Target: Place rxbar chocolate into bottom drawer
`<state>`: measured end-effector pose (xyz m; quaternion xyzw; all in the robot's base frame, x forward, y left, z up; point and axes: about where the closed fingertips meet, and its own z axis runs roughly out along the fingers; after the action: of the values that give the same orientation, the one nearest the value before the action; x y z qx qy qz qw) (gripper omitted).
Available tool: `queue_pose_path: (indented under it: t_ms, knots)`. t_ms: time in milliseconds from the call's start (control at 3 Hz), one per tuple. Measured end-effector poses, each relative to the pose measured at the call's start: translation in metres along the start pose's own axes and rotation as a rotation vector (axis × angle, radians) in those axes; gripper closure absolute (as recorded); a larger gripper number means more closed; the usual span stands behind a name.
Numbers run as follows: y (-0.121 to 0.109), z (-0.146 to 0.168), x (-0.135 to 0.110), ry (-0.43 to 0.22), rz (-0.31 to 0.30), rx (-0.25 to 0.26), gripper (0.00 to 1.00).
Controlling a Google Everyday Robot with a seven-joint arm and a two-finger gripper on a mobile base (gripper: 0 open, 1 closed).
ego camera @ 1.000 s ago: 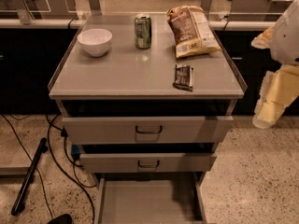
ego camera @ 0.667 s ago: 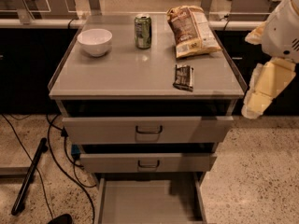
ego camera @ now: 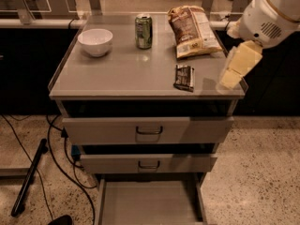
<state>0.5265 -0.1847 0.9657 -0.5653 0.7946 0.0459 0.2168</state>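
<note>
The rxbar chocolate (ego camera: 184,77), a small dark flat bar, lies on the grey cabinet top near its front right. My gripper (ego camera: 231,78) hangs from the white arm over the right edge of the cabinet top, a short way to the right of the bar and apart from it. It holds nothing that I can see. The bottom drawer (ego camera: 149,204) is pulled out at the foot of the cabinet, and its grey floor shows nothing in it.
On the cabinet top (ego camera: 117,74) stand a white bowl (ego camera: 95,41) at the back left, a green can (ego camera: 143,31) at the back middle and a brown and white chip bag (ego camera: 193,30) at the back right. The two upper drawers (ego camera: 149,129) stick out slightly. Cables and a black pole (ego camera: 29,177) lie on the floor at the left.
The arm and gripper have moved left and inward, from beside the cabinet to over the right edge of its top. The bar and the drawers have not moved.
</note>
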Motion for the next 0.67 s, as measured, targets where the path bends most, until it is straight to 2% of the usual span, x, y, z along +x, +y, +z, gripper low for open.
queue_pose_path:
  t_ms: [667]
  knots:
    - [-0.047,0.035,-0.023,-0.096,0.003,0.035,0.0]
